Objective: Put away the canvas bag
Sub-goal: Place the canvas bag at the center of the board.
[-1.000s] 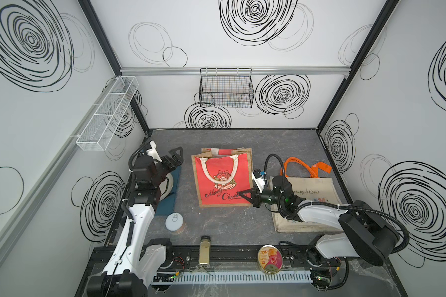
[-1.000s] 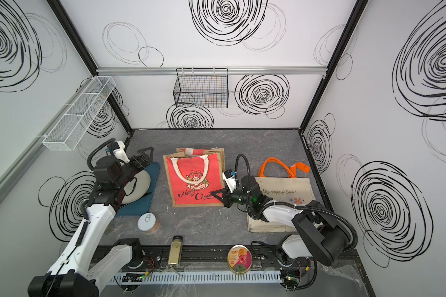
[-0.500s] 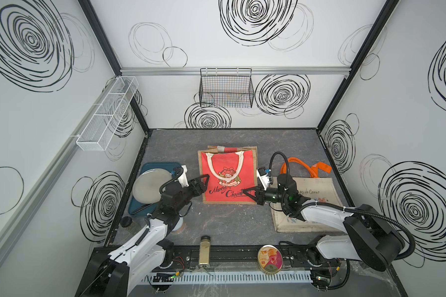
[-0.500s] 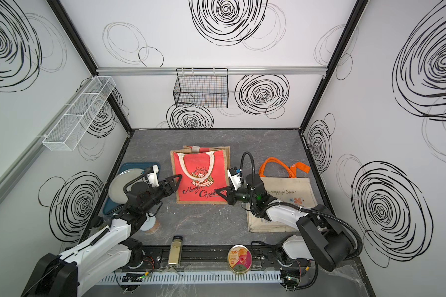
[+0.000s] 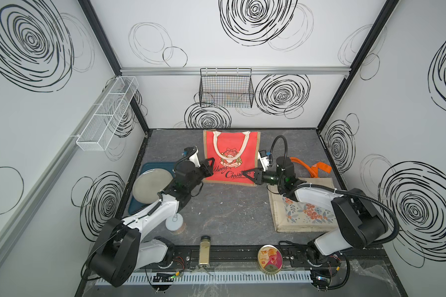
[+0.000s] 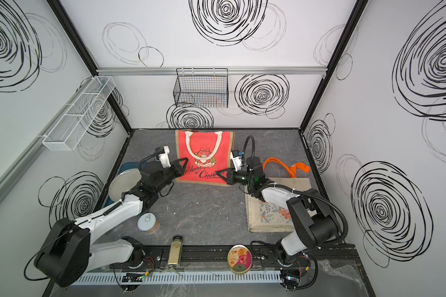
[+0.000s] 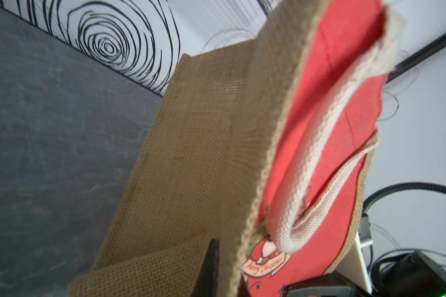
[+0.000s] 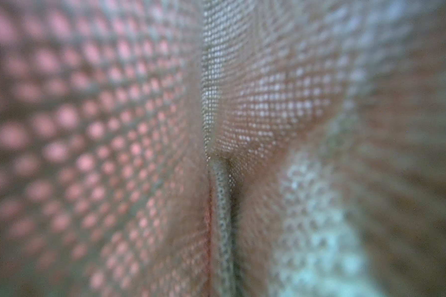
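Seen from above, a walled robot cell with a dark grey stone-look table [image 5: 229, 213].

Nearest, on the front rail, lie a slim glass spice jar [image 5: 204, 250] and a round printed tin [image 5: 270, 258]. Just beyond, a small can with a pull-tab lid [image 5: 174, 223] stands near the left arm. A flat beige floral tote with orange handles [image 5: 304, 217] lies under the right arm. A grey round plate [image 5: 152, 185] sits on a blue tray [image 5: 134, 208] at the left.

In the middle of the table is the red-fronted canvas bag with burlap trim and cream rope handles [image 5: 232, 154], reading "Merry Christmas". It is most likely the bag to put away. The left gripper [image 5: 211, 167] is pinched onto its near left edge; the wrist view shows the burlap rim [image 7: 258, 195] between the fingers. The right gripper [image 5: 245, 172] is pinched onto the near right corner, and its wrist camera is filled with blurred weave [image 8: 139, 128]. The near edge looks raised. Whether the far end touches the table cannot be told.

The bag should be light and floppy, though its trim looks fairly stiff. It will likely sag between two holds. The rims or rope handles seem the surest places to grip.

Farthest, a black wire basket [image 5: 225, 90] hangs on the back wall and a white wire shelf [image 5: 106, 115] on the left wall.
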{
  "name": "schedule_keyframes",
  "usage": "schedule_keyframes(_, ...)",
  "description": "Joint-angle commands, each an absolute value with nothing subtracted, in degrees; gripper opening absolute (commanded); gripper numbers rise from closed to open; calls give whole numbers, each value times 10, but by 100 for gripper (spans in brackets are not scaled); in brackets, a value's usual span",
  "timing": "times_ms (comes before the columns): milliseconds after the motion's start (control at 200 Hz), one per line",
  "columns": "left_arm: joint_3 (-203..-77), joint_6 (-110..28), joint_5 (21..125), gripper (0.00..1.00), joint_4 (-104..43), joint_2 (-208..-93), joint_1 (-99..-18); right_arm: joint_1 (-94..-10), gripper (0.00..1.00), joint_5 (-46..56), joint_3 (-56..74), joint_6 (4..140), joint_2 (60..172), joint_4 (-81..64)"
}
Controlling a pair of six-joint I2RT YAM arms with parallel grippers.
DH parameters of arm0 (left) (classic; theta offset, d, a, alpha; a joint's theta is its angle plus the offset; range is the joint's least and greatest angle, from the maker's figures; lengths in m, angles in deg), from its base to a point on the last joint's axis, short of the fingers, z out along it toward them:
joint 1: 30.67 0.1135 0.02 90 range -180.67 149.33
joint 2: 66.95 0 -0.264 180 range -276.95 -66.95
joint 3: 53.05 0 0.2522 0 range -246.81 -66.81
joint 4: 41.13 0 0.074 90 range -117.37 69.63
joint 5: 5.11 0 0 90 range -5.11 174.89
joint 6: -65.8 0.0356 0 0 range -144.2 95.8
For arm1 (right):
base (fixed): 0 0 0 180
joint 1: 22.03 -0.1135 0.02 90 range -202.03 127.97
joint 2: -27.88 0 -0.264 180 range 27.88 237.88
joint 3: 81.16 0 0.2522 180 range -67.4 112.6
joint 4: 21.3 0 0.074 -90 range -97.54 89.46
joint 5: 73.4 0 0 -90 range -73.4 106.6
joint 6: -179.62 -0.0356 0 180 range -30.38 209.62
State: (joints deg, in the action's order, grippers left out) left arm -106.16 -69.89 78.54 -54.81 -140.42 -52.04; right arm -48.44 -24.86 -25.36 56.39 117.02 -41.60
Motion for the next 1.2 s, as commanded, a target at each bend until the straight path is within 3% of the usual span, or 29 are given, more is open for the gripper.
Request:
schedule_keyframes(0, -1119, -740, 803, 0, -521, -1443, -494, -469, 0, -241, -189, 506, 1216, -390)
schedule_keyframes(215, -1079, -781, 886, 0, -381, -1445, -515, -489, 0, -248, -178, 418, 1291, -309)
schedule_keyframes(395, -1036, -784, 941, 15, -343, -1399, -536, -521, 0, -237, -215, 395, 1292, -291)
schedule_keyframes(515, -1024, -780, 965, 22, -310, -1414, -542, -526, 14, -222, -225, 393, 1287, -235)
schedule_keyframes(661, -986, -803, 973, 23, -330, -1412, -552, -533, 48, -191, -240, 420, 1280, -176)
schedule_keyframes(796, -989, -796, 1006, 24, -330, -1424, -603, -541, 55, -168, -246, 437, 1281, -147)
schedule_keyframes(906, -992, -790, 1022, 37, -323, -1441, -615, -536, 64, -129, -242, 461, 1269, -100)
schedule_keyframes(1021, -1007, -768, 1050, 40, -308, -1438, -613, -523, 69, -91, -240, 493, 1230, -57)
schedule_keyframes(1046, -1015, -761, 1059, 40, -301, -1436, -611, -518, 79, -85, -238, 498, 1222, -45)
schedule_keyframes(1071, -1022, -754, 1065, 40, -297, -1433, -609, -514, 82, -84, -234, 504, 1218, -33)
schedule_keyframes(1096, -1029, -745, 1067, 52, -296, -1432, -607, -509, 89, -87, -228, 510, 1216, -19)
schedule_keyframes(1136, -1043, -734, 1066, 63, -296, -1437, -604, -501, 90, -94, -221, 517, 1216, -1)
schedule_keyframes(1196, -1062, -718, 1045, 64, -304, -1457, -596, -495, 91, -88, -221, 524, 1210, 7)
